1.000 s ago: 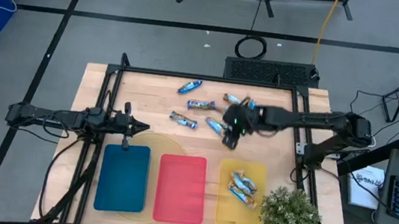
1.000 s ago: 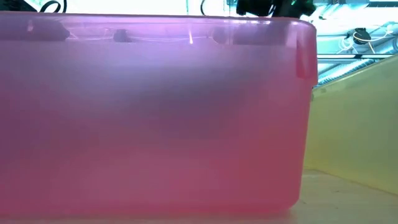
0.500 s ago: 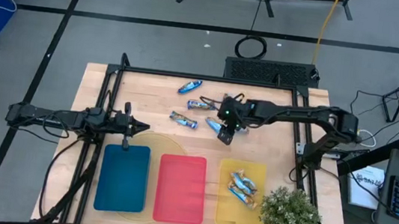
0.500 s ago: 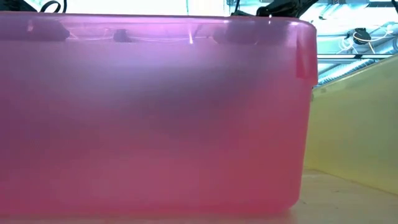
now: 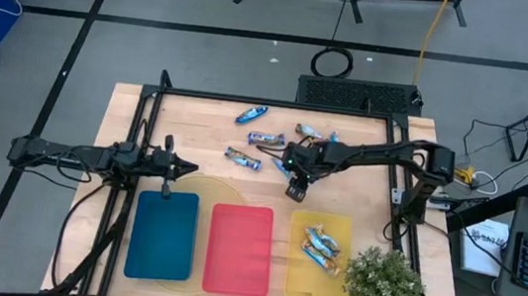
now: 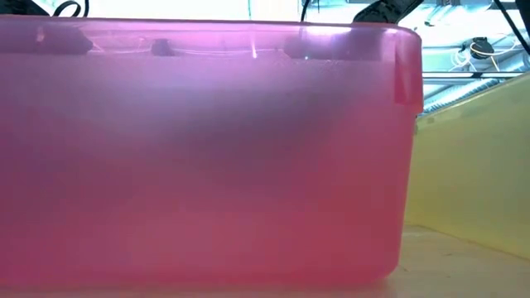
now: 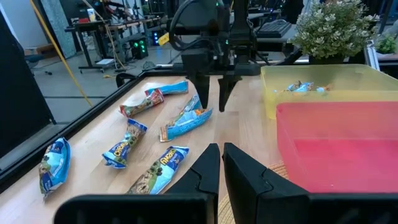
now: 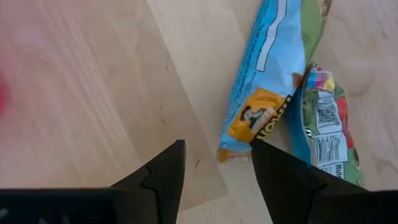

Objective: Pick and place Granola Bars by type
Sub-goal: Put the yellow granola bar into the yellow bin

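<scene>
Several granola bars lie loose on the far half of the wooden table, and more lie in the yellow tray. My right gripper is open and points down over a blue and orange bar. Its fingers stand on either side of that bar's near end. A second bar with green and red print lies flat against it. The left wrist view shows the right gripper low over the blue and orange bar. My left gripper is shut and waits at the table's left, beside the blue tray.
Blue, red and yellow trays stand in a row along the near edge. A potted plant stands at the near right corner. A black frame rail borders the table. In the low view the red tray's wall blocks nearly everything.
My right gripper has moved a little toward the table's left and near edge and has come down over the blue and orange bar. The bars have stayed where they were.
</scene>
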